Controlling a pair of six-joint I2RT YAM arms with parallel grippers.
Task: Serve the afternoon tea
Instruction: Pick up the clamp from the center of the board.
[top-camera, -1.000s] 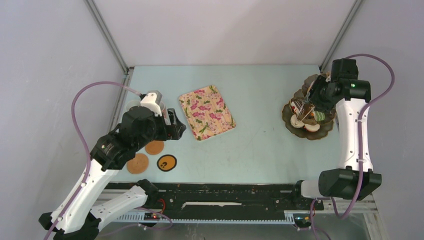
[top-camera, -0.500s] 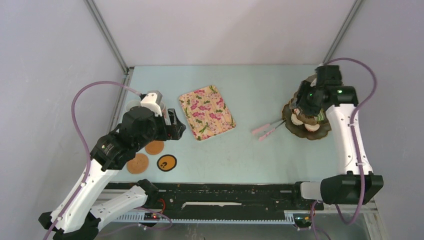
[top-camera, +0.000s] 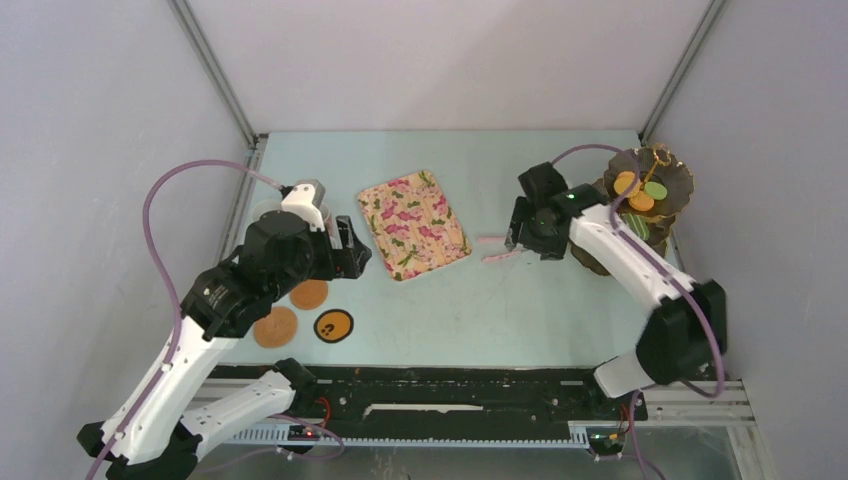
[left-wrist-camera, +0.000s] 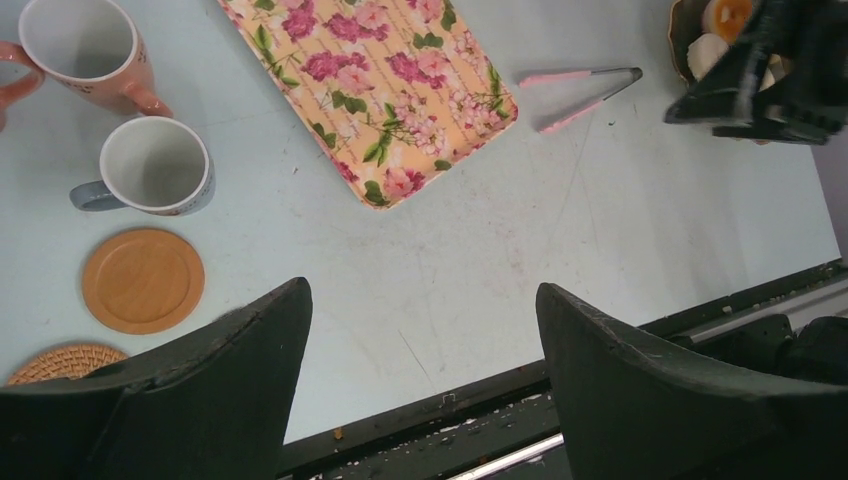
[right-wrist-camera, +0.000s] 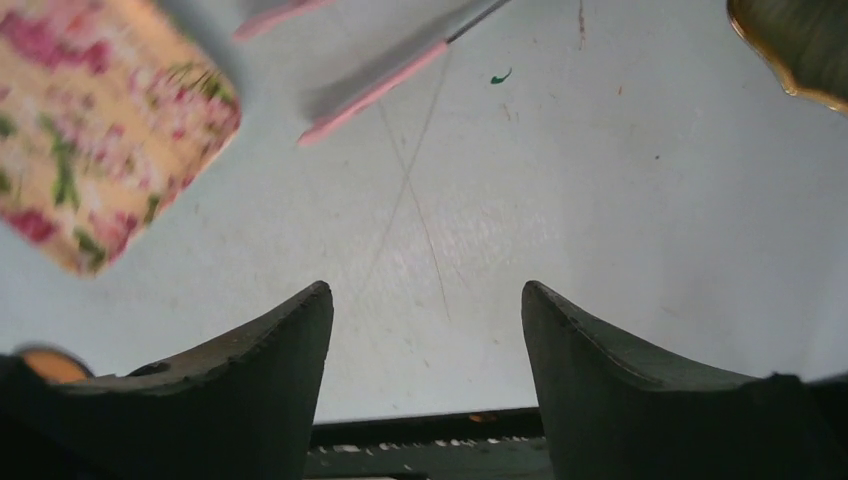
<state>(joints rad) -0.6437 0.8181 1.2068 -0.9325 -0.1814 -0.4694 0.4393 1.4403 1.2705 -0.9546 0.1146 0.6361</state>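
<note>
The dark scalloped stand (top-camera: 683, 188) stands at the right rear, with orange and green macarons (top-camera: 629, 184) on its top tier. My right gripper (top-camera: 524, 238) hangs open left of the stand, well above the table, nothing between its fingers (right-wrist-camera: 285, 340). The pink tongs (top-camera: 496, 248) lie on the table just ahead of it. My left gripper (left-wrist-camera: 420, 290) hovers open and empty at the left. Below it in the left wrist view stand a pink mug (left-wrist-camera: 76, 47) and a grey mug (left-wrist-camera: 152, 166), with a wooden coaster (left-wrist-camera: 143, 280) and a woven coaster (left-wrist-camera: 60, 361) beside them.
The floral rectangular tray (top-camera: 412, 223) lies between the two arms. Three round coasters (top-camera: 309, 294) sit near the front left. The black rail (top-camera: 450, 385) runs along the near table edge. Frame posts stand at both rear corners.
My right arm swung left from over the stand down toward the table. The pink tongs left its jaws and now lie on the table. The left arm stayed still.
</note>
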